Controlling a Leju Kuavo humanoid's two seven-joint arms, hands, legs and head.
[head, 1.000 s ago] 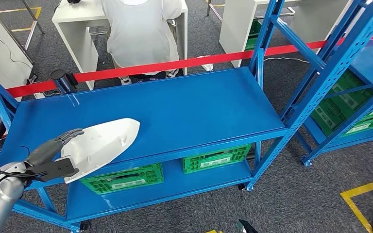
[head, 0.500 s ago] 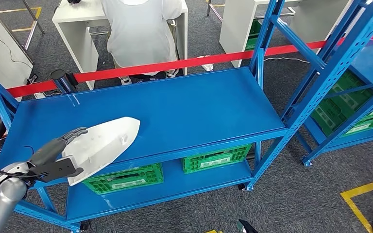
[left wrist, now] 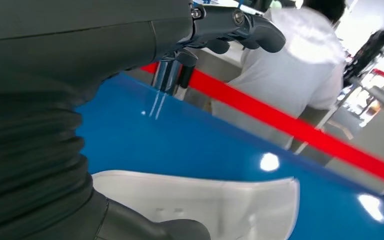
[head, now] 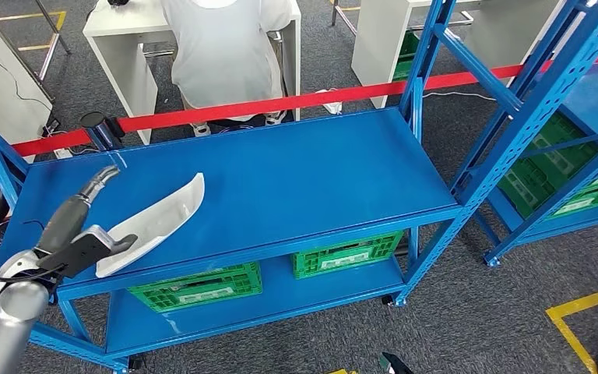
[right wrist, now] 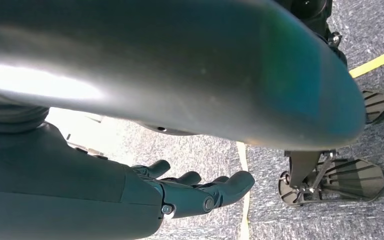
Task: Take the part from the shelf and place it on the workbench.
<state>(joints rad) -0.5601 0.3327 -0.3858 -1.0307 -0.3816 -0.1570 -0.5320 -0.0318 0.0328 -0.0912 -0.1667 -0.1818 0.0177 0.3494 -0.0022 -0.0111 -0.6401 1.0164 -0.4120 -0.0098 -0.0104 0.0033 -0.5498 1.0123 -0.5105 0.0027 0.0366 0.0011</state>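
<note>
In the head view, the robot's left hand (head: 78, 234) comes in from the low left corner. It is open beside a white part (head: 156, 222), by its near end. The thumb lies on top of that end, and the long dark fingers (head: 97, 183) point up and away, clear of the part. The part is long and curved, with one wide end and one pointed end. It is tilted up on its edge over the left front of the blue worktop (head: 296, 175). I cannot tell if it touches the blue top. Under the top sits a lower blue shelf (head: 280, 300) with two green crates (head: 202, 287) on it. A red tape (head: 311, 97) runs across behind the worktop. Behind the tape a person in a white top (head: 222, 51) sits at a white desk (head: 121, 47). Another blue rack (head: 561, 101) stands to the right, with green crates low in it too.

In the left wrist view, the grey ribbed cover of the left hand (left wrist: 35, 115) takes up one side. The white part (left wrist: 210, 202) sits by the thumb, just above the shiny blue top (left wrist: 180, 145). The dark fingers (left wrist: 235, 25) stick out straight, well apart from the part. The red tape (left wrist: 290, 125) and the person (left wrist: 300, 60) are behind.

In the right wrist view, the right hand (right wrist: 180, 192) hangs over the grey carpet floor (right wrist: 360, 35). Its fingers (right wrist: 230, 185) are a bit curled and apart, and they hold nothing. A yellow line (right wrist: 377, 61) is on the floor.
</note>
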